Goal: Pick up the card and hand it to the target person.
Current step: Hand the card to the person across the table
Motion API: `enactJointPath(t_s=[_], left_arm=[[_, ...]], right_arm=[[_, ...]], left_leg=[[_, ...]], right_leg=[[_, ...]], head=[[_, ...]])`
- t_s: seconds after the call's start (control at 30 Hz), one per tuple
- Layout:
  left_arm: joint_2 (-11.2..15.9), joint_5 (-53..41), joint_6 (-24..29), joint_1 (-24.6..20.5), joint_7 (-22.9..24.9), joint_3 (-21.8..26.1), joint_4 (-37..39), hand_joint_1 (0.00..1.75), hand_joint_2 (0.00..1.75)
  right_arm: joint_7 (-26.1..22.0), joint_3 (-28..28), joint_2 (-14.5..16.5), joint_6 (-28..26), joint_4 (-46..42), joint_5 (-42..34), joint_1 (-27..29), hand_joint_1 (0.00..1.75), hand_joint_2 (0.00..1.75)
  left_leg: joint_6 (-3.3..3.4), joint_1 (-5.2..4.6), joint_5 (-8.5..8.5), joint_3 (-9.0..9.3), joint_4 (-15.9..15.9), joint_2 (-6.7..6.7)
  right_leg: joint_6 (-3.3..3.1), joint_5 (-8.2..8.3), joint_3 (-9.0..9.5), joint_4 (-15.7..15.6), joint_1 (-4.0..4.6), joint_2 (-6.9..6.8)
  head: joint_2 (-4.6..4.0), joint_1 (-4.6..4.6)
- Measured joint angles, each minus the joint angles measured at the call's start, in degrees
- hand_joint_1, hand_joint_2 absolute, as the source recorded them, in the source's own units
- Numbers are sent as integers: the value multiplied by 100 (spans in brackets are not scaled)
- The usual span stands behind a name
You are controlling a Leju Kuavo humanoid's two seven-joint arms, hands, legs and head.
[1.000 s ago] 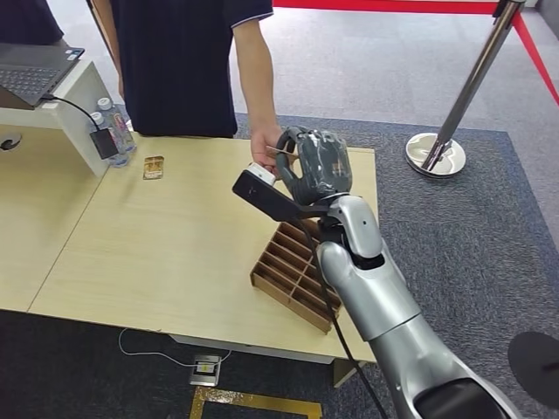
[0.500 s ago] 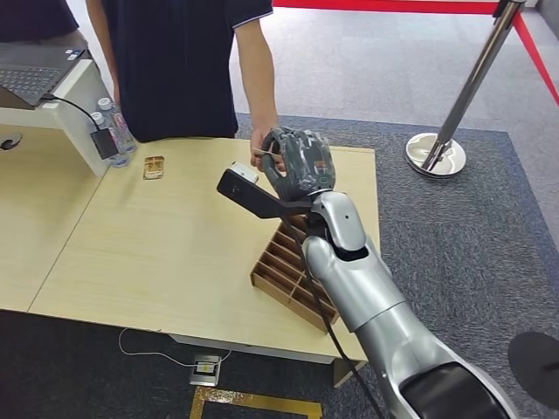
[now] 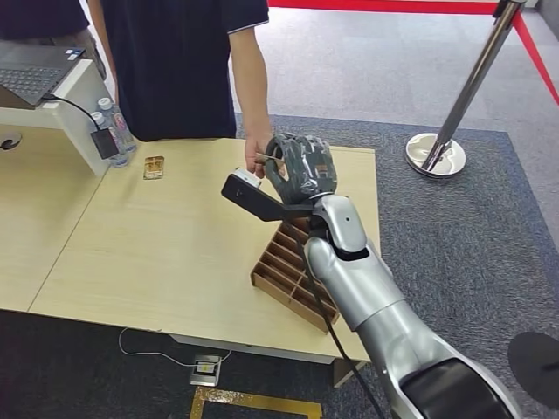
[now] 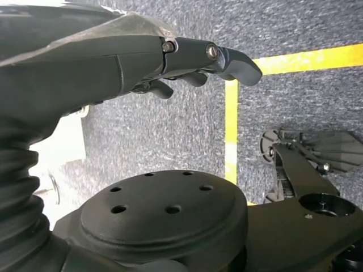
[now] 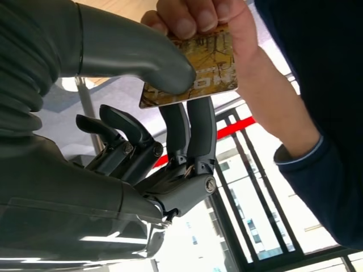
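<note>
Right wrist view puts the handover in close-up: the right robot hand pinches the gold patterned plastic card between its thick grey thumb and two dark fingers, with the rest of its fingers curled loosely aside, while the person's bare hand now has its fingertips over the card's far edge. In the head view the same meeting sits at about 12 o'clock from the brown slotted cardboard tray, above the far edge of the pale wooden bench. Over the last second the right arm has swung the card a little toward 9 o'clock and slightly back toward the robot, and the person in the dark short-sleeved shirt has brought a hand from just behind the robot hand to a hold on the card itself. I judge that the card is shared between the two, so the task is at its last step: the thumb has to let go so the person can take it. Release looks not yet made. A second small gold card lies on the bench near 10 o'clock, beside clear plastic water bottles. The left robot hand hangs over grey carpet, fingers extended and holding nothing.
</note>
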Motion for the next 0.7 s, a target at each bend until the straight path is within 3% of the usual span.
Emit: enactJointPath(t_s=[0.3,0.7], left_arm=[[-17,-263,-138,-9,-75,-210,-2,0,175],[-16,-291,-156,-11,-106,-307,0,0,175]], right_arm=[[78,-97,-604,-122,-321,-14,406,175,175],[141,-101,-817,-121,-518,-134,546,174,175]], left_leg=[[1,-3,0,-1,2,-2],[1,-1,0,-1,2,-2]], right_leg=[[3,2,1,-1,-3,0],[3,2,1,0,-1,0]], head=[[0,0],[0,1]])
